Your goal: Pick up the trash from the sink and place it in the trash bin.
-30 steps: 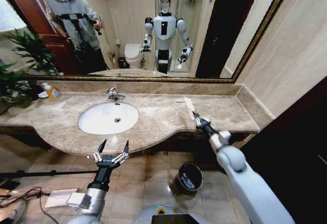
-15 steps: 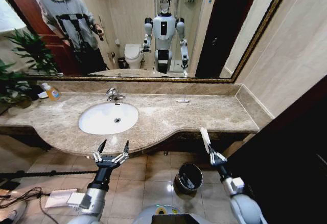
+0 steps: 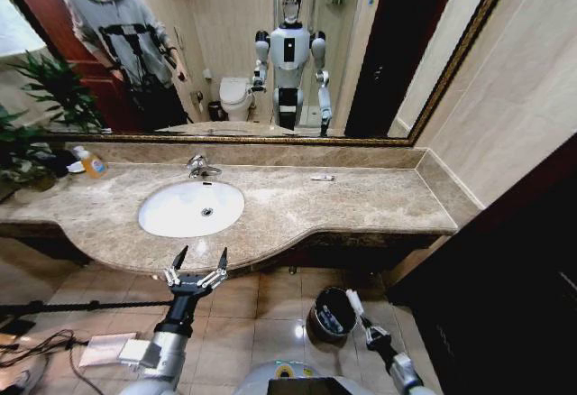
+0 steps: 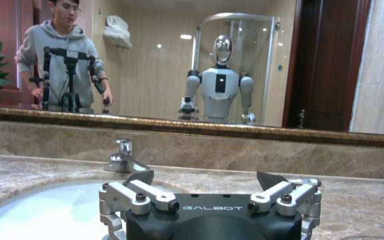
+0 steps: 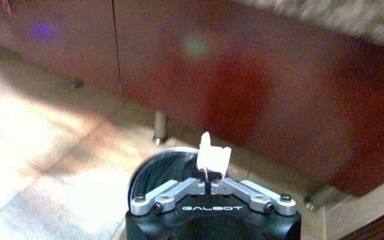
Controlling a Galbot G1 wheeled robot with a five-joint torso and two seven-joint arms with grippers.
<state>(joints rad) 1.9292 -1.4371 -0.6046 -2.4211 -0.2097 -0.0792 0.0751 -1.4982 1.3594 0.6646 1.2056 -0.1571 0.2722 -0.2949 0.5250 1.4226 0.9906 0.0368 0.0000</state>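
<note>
trash: we see a thin white wrapper (image 3: 355, 303), flat and paper-like with a ragged upper edge (image 5: 213, 156), sticking up out of the right end effector; another small white piece (image 3: 322, 178) lies on the surface near the mirror, well apart from the basin.
right end effector: our right end effector (image 3: 368, 326) is low, below the surface's edge and just beside the bin, its fingers (image 5: 182, 188) pinched together on the wrapper's lower end.
trash bin: the trash bin (image 3: 333, 313) is a small round cylinder with a dark, glossy wall, standing on the floor in front of the cabinet; in the right wrist view its rim (image 5: 153, 168) shows just beyond the fingers.
left end effector: our left end effector (image 3: 195, 270) hangs in front of the surface's edge by the basin, its fingers spread wide with nothing between them.
sink: the sink (image 3: 171, 224) is a smooth white oval bowl with a chrome faucet (image 3: 200, 167) behind it.
surface: beige-brown veined marble (image 3: 379, 201) with a curved front edge.
room: a wide gold-framed mirror (image 3: 361, 52), dark red-brown cabinet fronts (image 5: 199, 80), glossy beige floor tiles (image 3: 243, 323).
</note>
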